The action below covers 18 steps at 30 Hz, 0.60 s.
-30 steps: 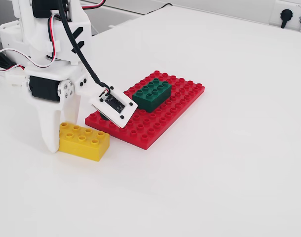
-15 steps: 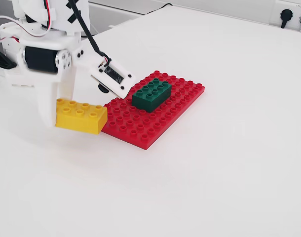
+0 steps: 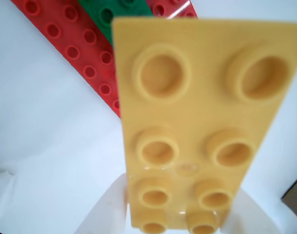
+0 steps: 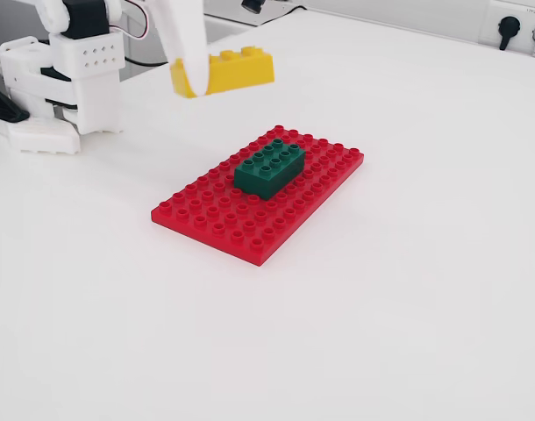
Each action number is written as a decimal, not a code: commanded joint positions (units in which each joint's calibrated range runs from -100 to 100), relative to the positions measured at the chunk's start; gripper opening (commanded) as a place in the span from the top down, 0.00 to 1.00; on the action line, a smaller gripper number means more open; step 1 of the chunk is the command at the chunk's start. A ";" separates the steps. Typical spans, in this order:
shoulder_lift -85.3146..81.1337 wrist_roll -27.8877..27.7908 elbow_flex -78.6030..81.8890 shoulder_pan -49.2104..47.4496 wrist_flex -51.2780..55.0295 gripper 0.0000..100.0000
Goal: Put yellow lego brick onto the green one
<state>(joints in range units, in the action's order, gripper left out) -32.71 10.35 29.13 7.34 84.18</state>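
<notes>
In the wrist view, the yellow lego brick (image 3: pixel 197 131) fills the centre of the frame, studs toward the camera, clamped at its lower end by the gripper (image 3: pixel 175 214). The green one (image 3: pixel 114 14) and the red baseplate (image 3: pixel 75 44) are seen at the upper left.

In the fixed view, the yellow lego brick (image 4: pixel 231 71) is held aloft at upper left by the gripper (image 4: pixel 190 81), well clear of the green one (image 4: pixel 269 167), which sits on the red baseplate (image 4: pixel 241 230) at frame centre on the white table (image 4: pixel 408 289).

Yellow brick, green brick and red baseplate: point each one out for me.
yellow lego brick (image 4: pixel 237 70), fixed view, on its side wall.
green brick (image 4: pixel 269 167), fixed view, on its studded top.
red baseplate (image 4: pixel 224 224), fixed view, on bare studs near its front corner.
</notes>
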 commanded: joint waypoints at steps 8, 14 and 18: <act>-2.27 -15.09 -0.88 -2.84 -3.39 0.85; 0.16 -14.47 4.45 -3.95 -10.74 0.85; 9.21 -14.15 3.36 -5.79 -12.04 0.85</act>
<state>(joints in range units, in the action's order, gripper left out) -28.16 -3.80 33.81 2.99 73.21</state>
